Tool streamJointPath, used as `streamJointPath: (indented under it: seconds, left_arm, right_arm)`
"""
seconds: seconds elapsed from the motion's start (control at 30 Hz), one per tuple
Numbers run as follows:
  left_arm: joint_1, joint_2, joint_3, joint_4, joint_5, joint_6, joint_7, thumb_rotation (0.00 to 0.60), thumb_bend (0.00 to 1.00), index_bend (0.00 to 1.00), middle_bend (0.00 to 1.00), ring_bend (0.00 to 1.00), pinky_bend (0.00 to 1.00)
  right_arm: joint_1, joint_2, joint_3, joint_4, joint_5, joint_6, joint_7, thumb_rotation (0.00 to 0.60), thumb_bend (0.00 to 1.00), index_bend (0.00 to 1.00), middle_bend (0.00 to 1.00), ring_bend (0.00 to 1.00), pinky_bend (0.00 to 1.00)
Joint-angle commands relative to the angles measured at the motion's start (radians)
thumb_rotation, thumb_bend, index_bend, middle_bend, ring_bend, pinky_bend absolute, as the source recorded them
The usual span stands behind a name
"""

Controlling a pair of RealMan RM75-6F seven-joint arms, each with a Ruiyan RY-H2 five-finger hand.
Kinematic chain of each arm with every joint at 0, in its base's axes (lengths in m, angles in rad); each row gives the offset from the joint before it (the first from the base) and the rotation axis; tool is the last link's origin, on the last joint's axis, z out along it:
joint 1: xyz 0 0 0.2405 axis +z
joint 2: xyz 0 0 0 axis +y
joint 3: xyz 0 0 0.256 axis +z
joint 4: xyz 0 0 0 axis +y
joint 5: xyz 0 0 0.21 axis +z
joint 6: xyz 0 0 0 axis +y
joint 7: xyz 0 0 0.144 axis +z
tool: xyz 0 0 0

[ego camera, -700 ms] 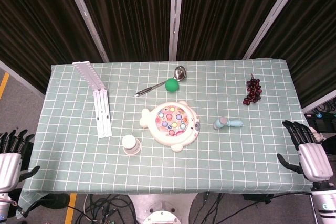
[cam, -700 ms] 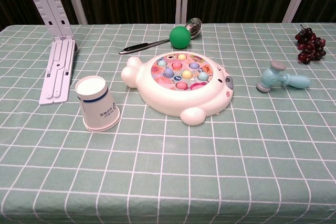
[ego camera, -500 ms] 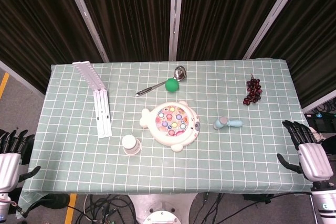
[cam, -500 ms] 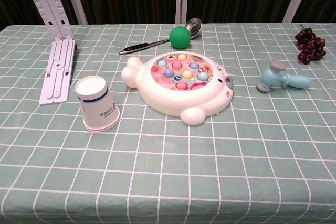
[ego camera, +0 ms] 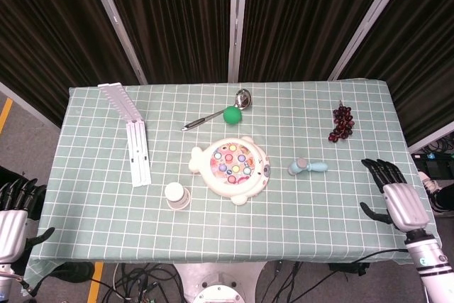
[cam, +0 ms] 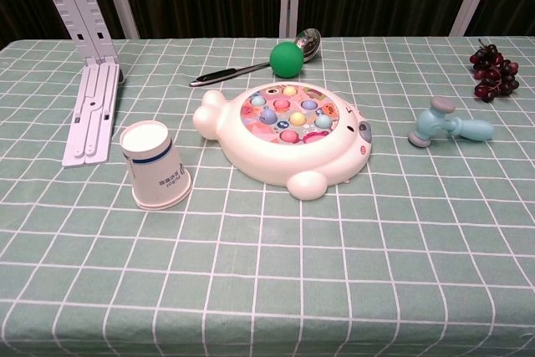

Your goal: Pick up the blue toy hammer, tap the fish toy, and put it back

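My right hand [ego camera: 397,200] hangs over the table's right edge, fingers spread, holding nothing. My left hand [ego camera: 14,221] sits off the near-left corner of the green checked tablecloth [ego camera: 92,196]; it is empty, its fingers spread open. The small blue plastic toy hammer [ego camera: 308,167] lies flat, untouched, just right of the white round fish toy with coloured pegs [ego camera: 233,168]. I judge this the opening reach: next my right hand must travel left and close on the handle.
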Motion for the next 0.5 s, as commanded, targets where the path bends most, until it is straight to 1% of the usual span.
streamJointPath:
  seconds: [0.03,0.2,0.33,0.5]
  left_arm:
    - [-0.001,-0.004,-0.001,0.007,-0.006,-0.006,-0.007,0.6,0.0,0.17,0.11,0.0,0.0]
    - [-0.012,-0.008,-0.005,0.019,-0.019,-0.03,-0.018,0.6,0.0,0.17,0.11,0.0,0.0]
    - [-0.022,-0.009,-0.011,0.028,-0.03,-0.049,-0.029,0.6,0.0,0.17,0.11,0.0,0.0]
    - [-0.031,-0.01,-0.015,0.04,-0.038,-0.064,-0.04,0.6,0.0,0.17,0.11,0.0,0.0]
  right_arm:
    - [0.097,-0.034,0.051,0.013,0.091,-0.137,-0.046,0.6,0.19,0.04,0.12,0.0,0.07]
    - [0.208,-0.103,0.088,0.072,0.184,-0.3,-0.097,0.6,0.19,0.08,0.14,0.0,0.1]
    - [0.272,-0.164,0.104,0.129,0.241,-0.389,-0.123,0.6,0.19,0.12,0.17,0.01,0.1]
    - [0.317,-0.232,0.115,0.196,0.293,-0.436,-0.141,0.6,0.19,0.19,0.23,0.07,0.14]
